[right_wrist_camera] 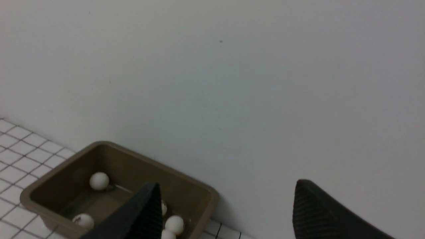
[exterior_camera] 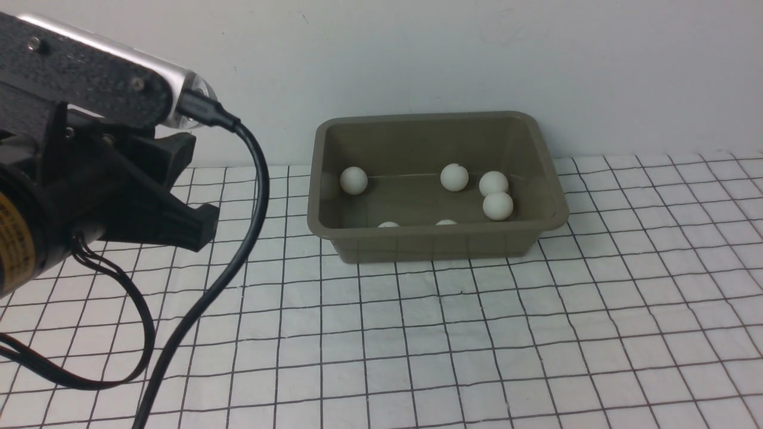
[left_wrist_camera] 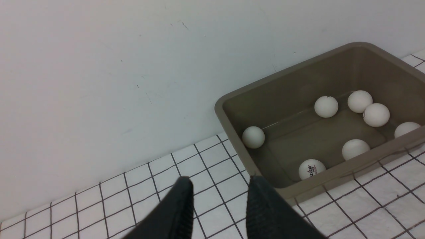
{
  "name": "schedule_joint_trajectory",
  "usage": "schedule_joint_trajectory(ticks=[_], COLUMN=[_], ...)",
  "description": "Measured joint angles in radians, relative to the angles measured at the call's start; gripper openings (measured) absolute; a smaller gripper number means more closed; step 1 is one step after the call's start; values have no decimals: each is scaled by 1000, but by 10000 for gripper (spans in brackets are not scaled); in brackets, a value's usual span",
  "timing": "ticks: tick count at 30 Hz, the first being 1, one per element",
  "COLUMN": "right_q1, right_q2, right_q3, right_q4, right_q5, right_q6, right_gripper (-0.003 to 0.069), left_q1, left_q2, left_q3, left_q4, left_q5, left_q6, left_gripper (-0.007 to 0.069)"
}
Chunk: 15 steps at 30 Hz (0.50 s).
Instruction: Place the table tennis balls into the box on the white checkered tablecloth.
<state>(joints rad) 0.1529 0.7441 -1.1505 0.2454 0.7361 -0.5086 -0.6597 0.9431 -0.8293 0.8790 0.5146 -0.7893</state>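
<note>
The olive-grey box (exterior_camera: 441,245) stands on the white checkered tablecloth (exterior_camera: 477,339) against the back wall. Several white table tennis balls (exterior_camera: 498,205) lie inside it, and no ball shows on the cloth. In the left wrist view the box (left_wrist_camera: 292,88) holds the balls, one with a printed logo (left_wrist_camera: 311,169). My left gripper (left_wrist_camera: 219,181) hovers high over the cloth, well to the left of the box, open and empty. My right gripper (right_wrist_camera: 225,186) is wide open and empty, raised to the right of the box (right_wrist_camera: 139,162) and facing the wall. The right arm is out of the front view.
My left arm (exterior_camera: 89,149) fills the front view's left side, with black cables (exterior_camera: 238,256) hanging from it to the cloth. A plain white wall (exterior_camera: 417,53) rises directly behind the box.
</note>
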Motion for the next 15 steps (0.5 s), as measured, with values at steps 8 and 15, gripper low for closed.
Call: schedule_joint_trajectory(ticks=[8,15], right_q1=[-4,-4], right_q2=[-191,-436], right_q3=[282,656], right_q4=[-89,-94], right_q5=[96,-97], right_q6=[41,41], right_gripper=[482,474], left_q1=[0,0], left_q2=[0,0], left_q3=[0,0], left_q4=[0,-12], left_q5=[-27,-54], left_q6=[0,-1], left_gripper=[209,209])
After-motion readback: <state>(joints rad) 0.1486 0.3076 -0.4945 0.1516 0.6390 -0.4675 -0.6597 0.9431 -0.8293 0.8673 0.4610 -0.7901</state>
